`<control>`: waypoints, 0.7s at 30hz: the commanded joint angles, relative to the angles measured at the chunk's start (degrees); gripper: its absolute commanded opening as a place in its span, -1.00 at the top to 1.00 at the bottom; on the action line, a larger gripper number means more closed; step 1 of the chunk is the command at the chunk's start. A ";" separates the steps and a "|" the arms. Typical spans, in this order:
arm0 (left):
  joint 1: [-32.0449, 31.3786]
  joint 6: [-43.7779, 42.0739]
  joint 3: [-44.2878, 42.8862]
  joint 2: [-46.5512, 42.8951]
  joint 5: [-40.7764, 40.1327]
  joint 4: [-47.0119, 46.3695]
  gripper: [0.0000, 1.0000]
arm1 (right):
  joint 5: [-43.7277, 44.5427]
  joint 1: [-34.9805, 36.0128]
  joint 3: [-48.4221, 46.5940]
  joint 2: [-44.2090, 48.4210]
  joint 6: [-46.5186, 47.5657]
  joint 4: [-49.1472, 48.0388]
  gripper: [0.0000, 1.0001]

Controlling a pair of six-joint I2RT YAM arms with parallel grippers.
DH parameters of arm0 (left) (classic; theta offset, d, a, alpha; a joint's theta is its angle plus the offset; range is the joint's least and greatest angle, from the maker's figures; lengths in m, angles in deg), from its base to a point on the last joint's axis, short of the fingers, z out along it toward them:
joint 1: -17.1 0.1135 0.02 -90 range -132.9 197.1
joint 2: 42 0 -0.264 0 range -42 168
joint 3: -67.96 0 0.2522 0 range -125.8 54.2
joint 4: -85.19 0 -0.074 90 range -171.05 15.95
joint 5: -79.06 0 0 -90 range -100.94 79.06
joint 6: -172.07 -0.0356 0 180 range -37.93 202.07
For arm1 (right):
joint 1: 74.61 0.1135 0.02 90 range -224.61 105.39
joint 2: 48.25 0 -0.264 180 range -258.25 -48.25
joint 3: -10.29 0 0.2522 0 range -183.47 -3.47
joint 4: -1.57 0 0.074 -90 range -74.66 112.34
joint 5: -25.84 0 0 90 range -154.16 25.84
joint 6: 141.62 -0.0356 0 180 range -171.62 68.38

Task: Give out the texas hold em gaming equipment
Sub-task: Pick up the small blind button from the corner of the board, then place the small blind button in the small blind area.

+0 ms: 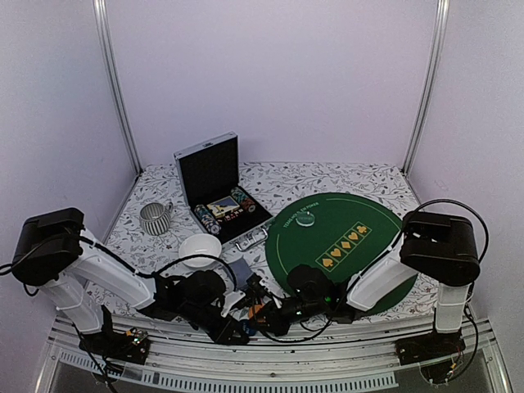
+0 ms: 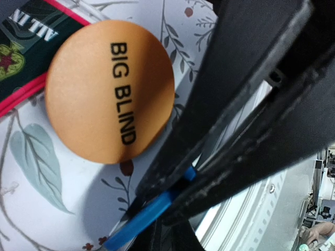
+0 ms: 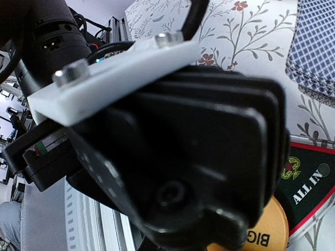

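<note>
The left gripper has its fingers pressed together on a blue marker disc. The disc is seen edge-on, so any lettering on it is hidden. Just beside the fingertips lies an orange marker disc, flat on the flowered cloth and printed "BIG BLIND". Beyond it, farther from the fingers, is the black red-edged triangle. In the left wrist view it is cut off by the frame and shows its words upside down. The right wrist view gives them upright: "ALL IN".

The left gripper's black body fills most of the right wrist view and covers all but "BIG" on the orange disc. The right gripper has its own fingers hidden there. They are closed, but whether anything is between them cannot be told. The playing cards, chequered blue on the back, lie past the grippers, cut by the frame's edge.

Well away from both sets of fingers, poker chips sit in an open case. The arc of writing on the green mat is too small to read.
</note>
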 commanded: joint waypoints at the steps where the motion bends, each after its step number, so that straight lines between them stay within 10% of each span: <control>1: 1.78 -0.04 0.99 0.53 -4.24 0.98 0.80 | -2.69 -0.10 -0.25 2.95 -0.25 -0.28 0.95; 13: -3.40 -1.53 9.03 -31.76 -19.05 3.49 -0.10 | -1.72 -5.51 4.02 23.34 -3.23 17.36 0.96; 21: -3.40 -5.48 4.39 -33.54 -24.66 12.19 -0.41 | 0.58 -27.63 5.96 45.68 -4.61 39.90 0.96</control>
